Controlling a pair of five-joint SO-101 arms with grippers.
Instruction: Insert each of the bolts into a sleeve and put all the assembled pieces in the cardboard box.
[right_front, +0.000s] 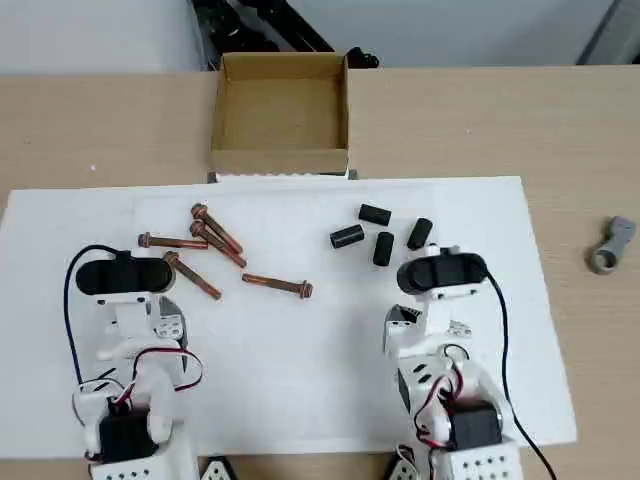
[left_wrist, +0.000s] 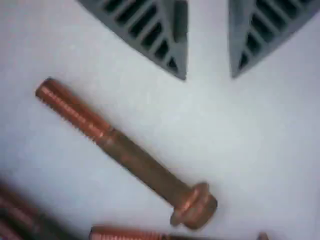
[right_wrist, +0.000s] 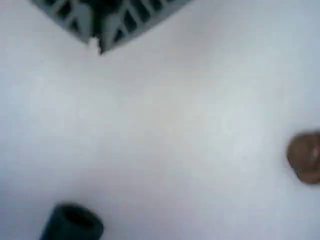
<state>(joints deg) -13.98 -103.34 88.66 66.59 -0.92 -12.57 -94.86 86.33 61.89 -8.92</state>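
Several copper bolts (right_front: 215, 235) lie loose on the left half of the white sheet, one (right_front: 277, 286) apart toward the middle. Several short black sleeves (right_front: 383, 248) are scattered right of centre. The cardboard box (right_front: 226, 110) stands beyond the sheet's far edge. My left arm (right_front: 125, 275) hovers by the bolts; its gripper (left_wrist: 208, 75) is open above the sheet, with a bolt (left_wrist: 125, 152) lying just beyond the fingertips. My right arm (right_front: 440, 272) sits next to the sleeves; its gripper (right_wrist: 100, 46) is shut on nothing, with one sleeve (right_wrist: 72, 222) and a bolt head (right_wrist: 305, 156) farther off.
The white sheet (right_front: 300, 370) covers the wooden table between the two arms. A small grey part (right_front: 611, 244) lies on the bare wood at the far right. More bolts (left_wrist: 20, 215) cross the edge of the left wrist view.
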